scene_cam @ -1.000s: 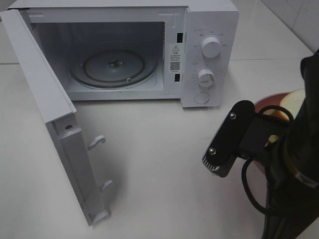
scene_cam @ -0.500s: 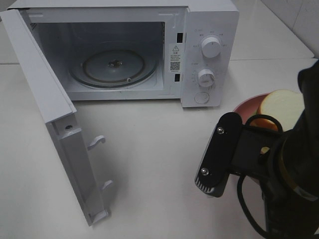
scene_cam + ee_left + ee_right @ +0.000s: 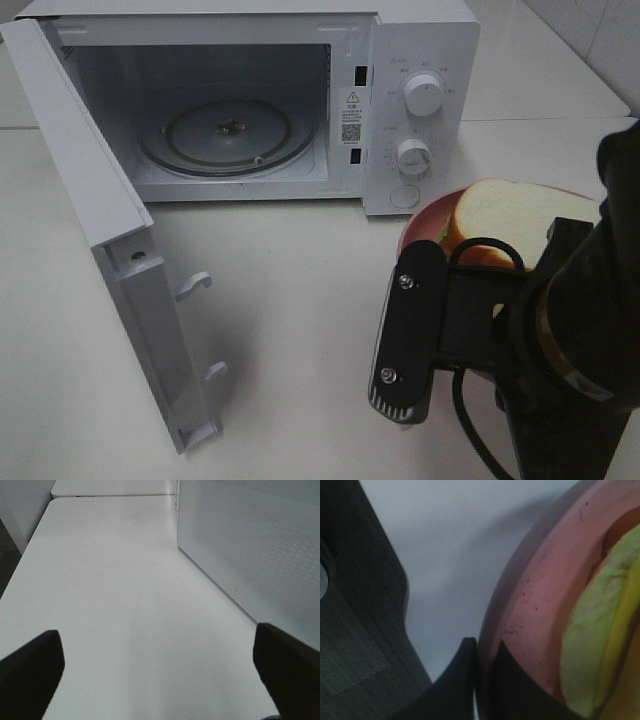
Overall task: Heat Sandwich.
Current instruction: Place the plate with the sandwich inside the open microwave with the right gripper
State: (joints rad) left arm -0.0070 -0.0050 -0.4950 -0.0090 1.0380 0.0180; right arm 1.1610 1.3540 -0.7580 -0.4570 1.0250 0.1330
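Observation:
The sandwich [image 3: 515, 213], thick white bread with tan crust, lies on a round pink plate [image 3: 424, 226] to the right of the microwave, in front of its control panel. In the right wrist view my right gripper [image 3: 485, 656] is shut on the plate's rim [image 3: 540, 605], with the sandwich's green and yellow filling [image 3: 600, 645] beside it. In the exterior high view the right arm [image 3: 560, 340] hides those fingers. My left gripper [image 3: 160, 675] is open and empty above the bare table; it does not show in the exterior high view.
The white microwave [image 3: 420, 60] stands at the back with its door [image 3: 90, 190] swung open to the left. Its glass turntable [image 3: 228, 135] is bare. Two knobs [image 3: 424, 94] are on its right panel. The door's dotted outer face [image 3: 250, 545] shows in the left wrist view.
The right arm has carried the plate with the sandwich leftwards, closer to the microwave's front. More of the sandwich shows now. The left gripper view gives no earlier frame.

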